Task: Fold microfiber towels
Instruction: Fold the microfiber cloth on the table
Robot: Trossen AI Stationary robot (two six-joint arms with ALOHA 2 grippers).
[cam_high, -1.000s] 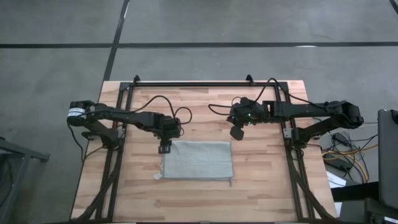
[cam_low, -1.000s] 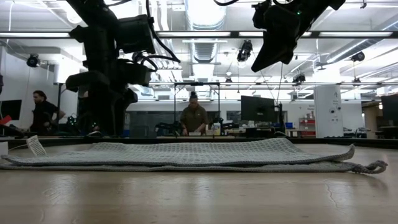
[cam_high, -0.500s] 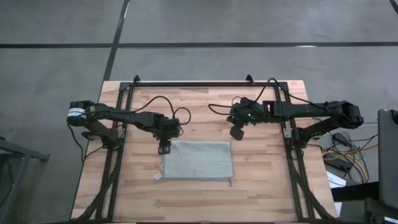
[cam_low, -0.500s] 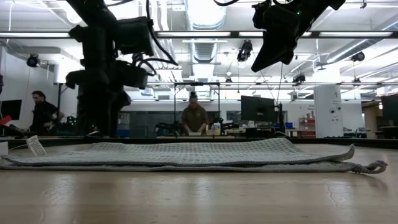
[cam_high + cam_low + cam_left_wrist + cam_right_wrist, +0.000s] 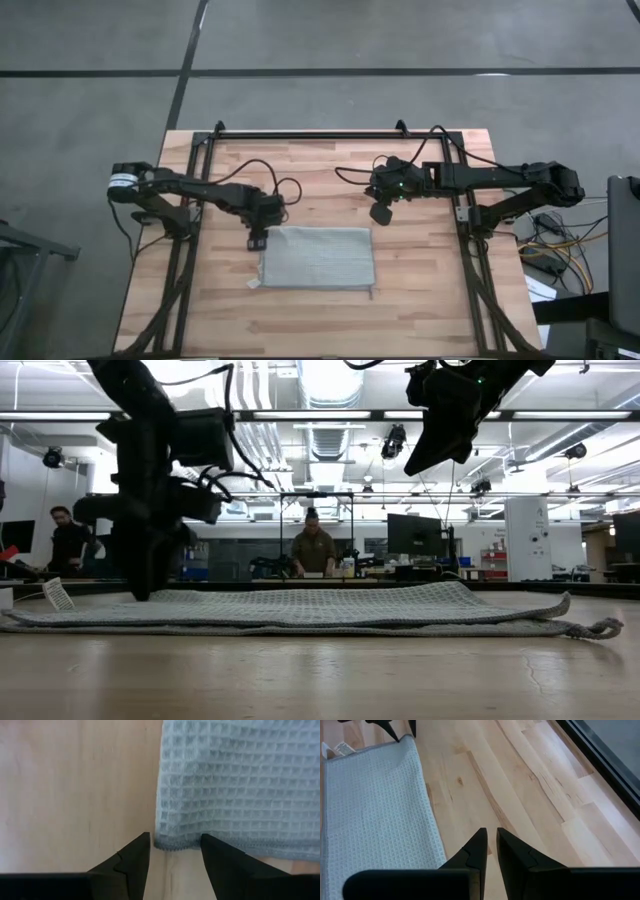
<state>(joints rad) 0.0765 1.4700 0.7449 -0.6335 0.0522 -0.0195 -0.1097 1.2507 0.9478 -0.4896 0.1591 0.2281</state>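
The grey-green towel (image 5: 317,257) lies flat on the wooden table (image 5: 420,300) as a folded rectangle; its stacked layers (image 5: 300,612) show in the low view. A small white tag (image 5: 253,284) sticks out at its near left corner. My left gripper (image 5: 174,840) points down, open, low over the towel's far left corner (image 5: 167,844), with one finger on either side of it. I cannot tell whether the fingers touch the cloth. My right gripper (image 5: 381,214) hangs shut high over the table (image 5: 520,795), beyond the towel's far right corner, with nothing between its fingers.
Black frame rails (image 5: 190,250) run along the table's left, right and far sides, with cables (image 5: 290,185) lying near the arms. Bare wood (image 5: 320,320) lies in front of the towel. People (image 5: 313,550) stand in the room behind the table.
My left gripper has sunk toward the towel's far left corner and shifted a little toward the table's left edge, staying open. The towel lies as before.
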